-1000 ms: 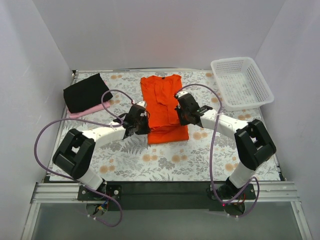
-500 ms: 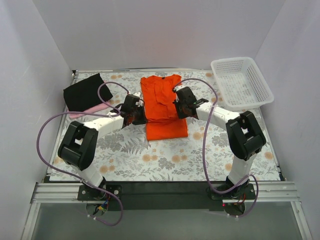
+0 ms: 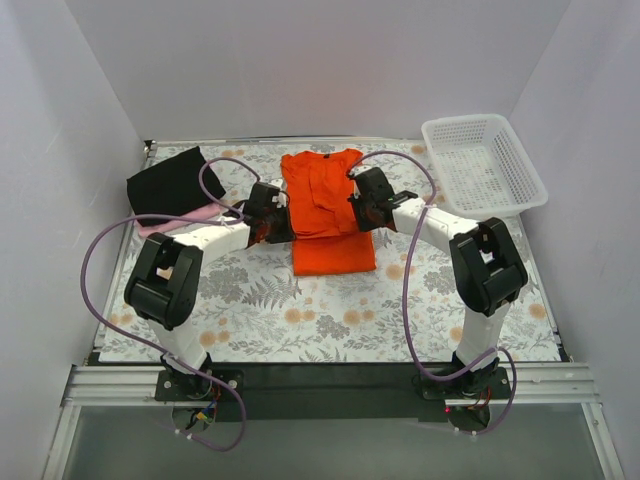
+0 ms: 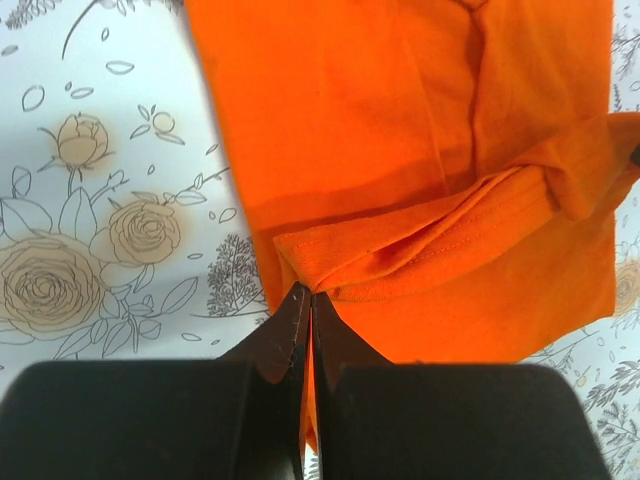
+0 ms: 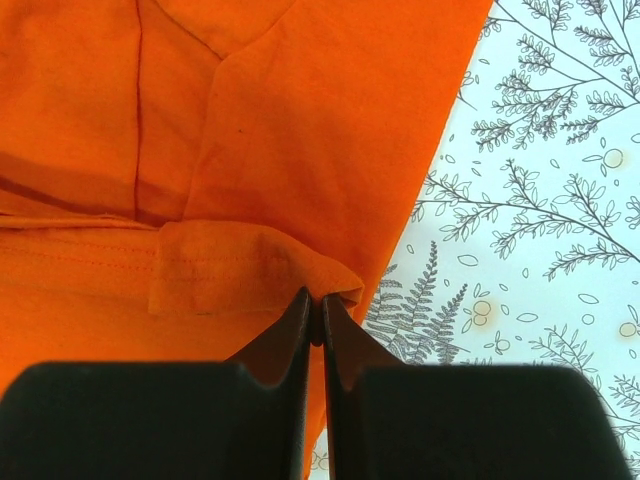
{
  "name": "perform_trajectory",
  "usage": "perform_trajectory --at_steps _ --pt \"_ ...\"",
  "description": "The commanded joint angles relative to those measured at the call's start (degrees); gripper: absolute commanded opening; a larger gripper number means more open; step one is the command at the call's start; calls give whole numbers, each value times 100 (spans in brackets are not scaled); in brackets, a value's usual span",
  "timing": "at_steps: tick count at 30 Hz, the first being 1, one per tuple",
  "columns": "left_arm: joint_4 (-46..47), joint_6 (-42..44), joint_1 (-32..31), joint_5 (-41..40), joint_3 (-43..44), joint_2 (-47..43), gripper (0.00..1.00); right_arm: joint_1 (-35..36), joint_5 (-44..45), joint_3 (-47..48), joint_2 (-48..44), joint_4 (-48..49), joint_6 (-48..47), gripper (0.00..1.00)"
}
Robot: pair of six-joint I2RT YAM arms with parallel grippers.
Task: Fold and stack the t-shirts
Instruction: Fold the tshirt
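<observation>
Orange tee: plain bright orange cloth t-shirt (image 3: pixel 325 205), flat, lower hem drawn up over its body.
L gripper (image 4: pixel 308 293): at tee's left edge, jaws clenched on hem corner.
R gripper (image 5: pixel 316 298): at tee's right edge, jaws pinching other hem corner.
Stack: black cloth t-shirt (image 3: pixel 172 185) atop pale pink cloth t-shirt (image 3: pixel 165 225), well left of orange tee.
Basket: white plastic mesh basket (image 3: pixel 496 208), right of orange tee, apart.

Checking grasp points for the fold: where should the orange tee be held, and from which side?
By the two corners of the stitched hem, each claw coming from its own outer side. The orange tee lies flat, so those corners are the liftable edges; left claw and right claw are shut on them.
</observation>
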Motion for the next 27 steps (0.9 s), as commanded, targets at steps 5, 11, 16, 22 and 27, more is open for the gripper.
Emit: perform_trajectory --at_steps 5,11,16,22,27 --pt "-46 154 78 55 445 137 0 -105 107 295 92 -18 -87 1" --pt "-108 154 131 73 560 331 0 -122 46 532 330 -18 -131 1" --pt "-108 154 175 126 718 498 4 -140 -25 787 610 -18 -140 10" --pt "-222 198 192 38 1192 463 82 -149 -60 1121 629 -176 -193 58" --pt "-248 242 192 -156 1317 -37 91 -149 89 1122 155 -220 -246 79"
